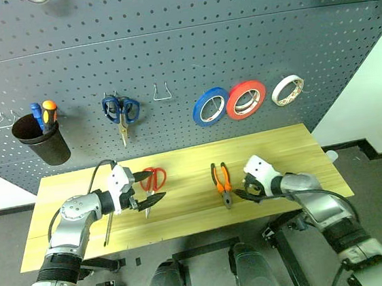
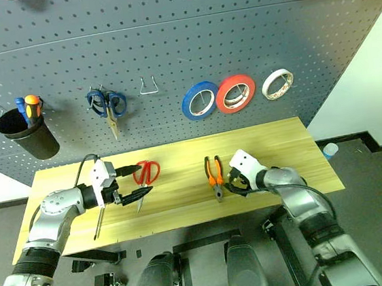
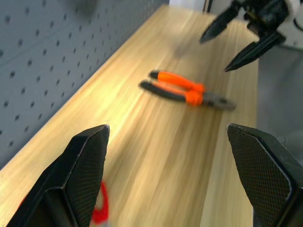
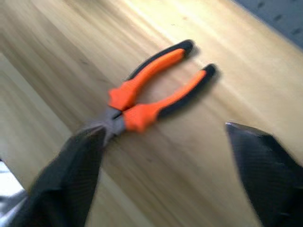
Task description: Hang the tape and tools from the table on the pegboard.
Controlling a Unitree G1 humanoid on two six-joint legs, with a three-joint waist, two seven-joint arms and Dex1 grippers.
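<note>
A wide dark grey pegboard point(image 1: 168, 56) dotted with small holes backs a long table of light yellowish wood point(image 1: 287, 148), and part of the task is already up there: the thin cream-coloured ring of tape point(image 1: 287, 90) hangs on a hook at the right end of a row, beside a red roll point(image 1: 245, 100) and a blue roll point(image 1: 210, 107), while blue-handled scissors point(image 1: 121, 111) and a black cup point(image 1: 41, 139) with screwdriver handles poking out hang further left. A bare wire hook point(image 1: 162, 93) stands between the scissors and the rolls. The pliers with orange-and-black handles point(image 1: 222, 181) lie on the table, handles toward the board, nose toward the front edge. The right gripper point(image 1: 245, 194) hovers just beside their nose with its two black fingers spread wide and nothing between them. The red-handled scissors point(image 1: 153, 181) lie further left, close by the left gripper point(image 1: 145, 189), which is also spread wide and empty. The step in hand looks like picking up the pliers; I would bring the right fingers down astride the joint or the upper handles, square to the tool, and close only once both pads flank it, so the handles stay free to slip over a hook. A grab at the tapered nose could let it slide out. No brand, label or writing can be read on anything here.
</note>
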